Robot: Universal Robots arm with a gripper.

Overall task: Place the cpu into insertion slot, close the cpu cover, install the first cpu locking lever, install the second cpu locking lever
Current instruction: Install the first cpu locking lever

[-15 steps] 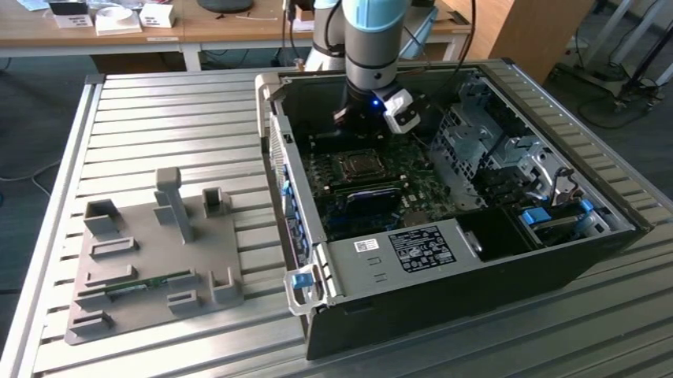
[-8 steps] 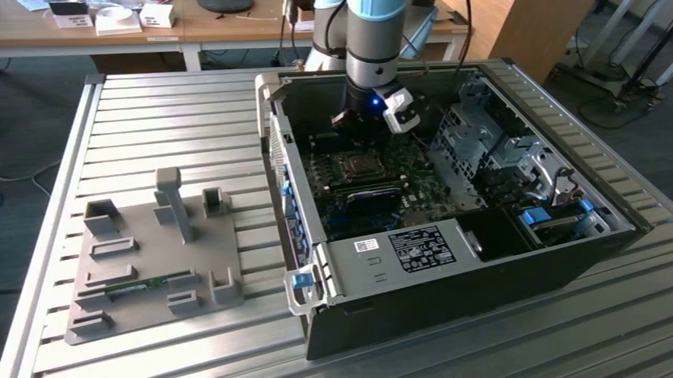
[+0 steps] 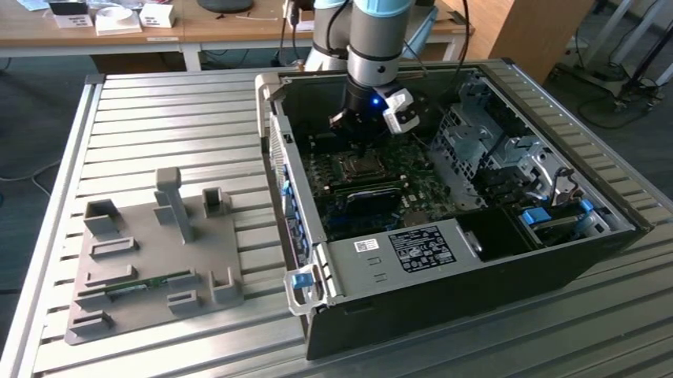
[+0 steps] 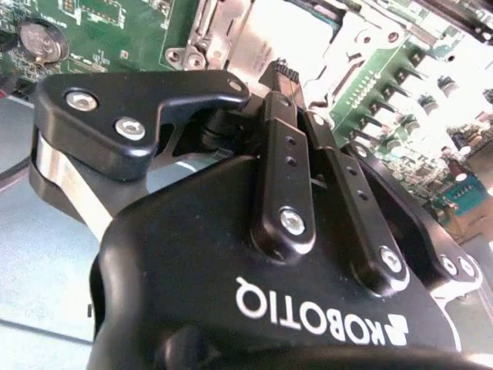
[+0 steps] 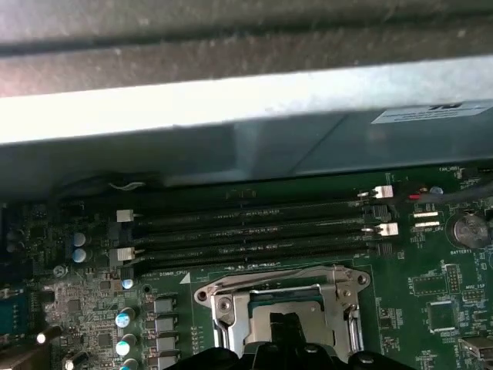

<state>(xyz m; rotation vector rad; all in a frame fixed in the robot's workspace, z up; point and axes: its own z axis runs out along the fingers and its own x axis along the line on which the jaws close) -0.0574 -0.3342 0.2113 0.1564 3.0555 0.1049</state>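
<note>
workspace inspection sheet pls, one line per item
surface: ribbed metal table carrying an open computer case.
job's things: cpu cover lies flat on the socket, cpu showing through its centre.
clutter: grey fixture plate at the exterior view's left.
grippers: gripper shut, tips just over the cover.
cables: thin wires by the case wall.
surroundings: wooden desk with small boxes behind.

One open black computer case [image 3: 442, 260] lies beside one grey plastic fixture tray [image 3: 147, 260]. Beyond the single black gripper [image 4: 286, 75]: four long black memory slots [image 5: 254, 227], one round silver coin battery [image 5: 467, 229], one square silvery cpu cover [image 5: 281, 297]
</note>
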